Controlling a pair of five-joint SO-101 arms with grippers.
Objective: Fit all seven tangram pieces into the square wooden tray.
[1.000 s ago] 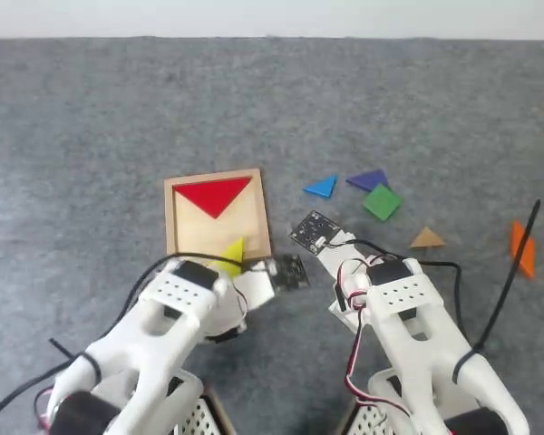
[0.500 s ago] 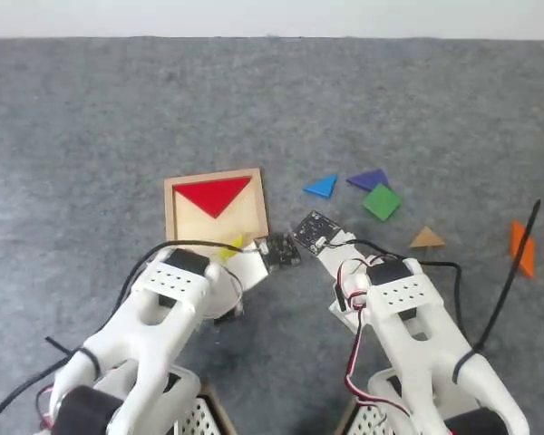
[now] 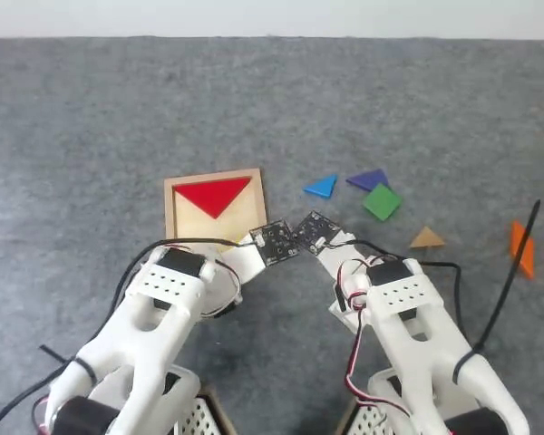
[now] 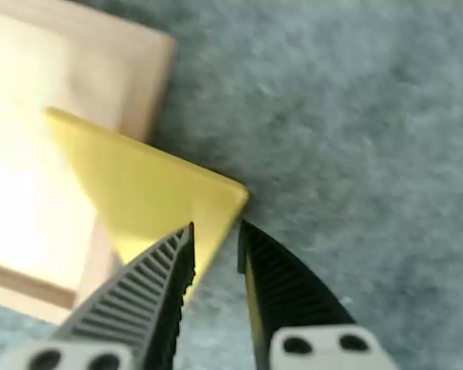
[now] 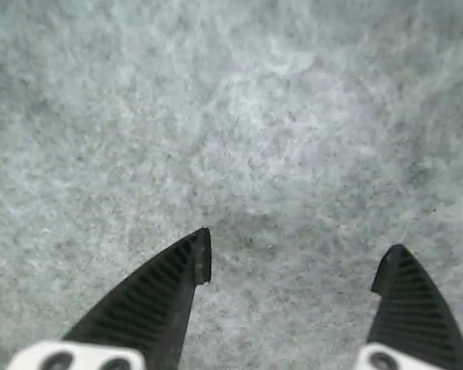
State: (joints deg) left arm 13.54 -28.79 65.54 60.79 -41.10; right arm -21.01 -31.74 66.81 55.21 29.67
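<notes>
The left pincer is partly open at a yellow triangle, which sits over the 5 o'clock corner of the square wooden tray. A red triangle lies in the tray at 12 o'clock. The right pincer hangs with its fingers apart above the grey surface. At 3 o'clock from the tray lie a blue triangle, purple piece, green square, tan triangle and orange piece.
</notes>
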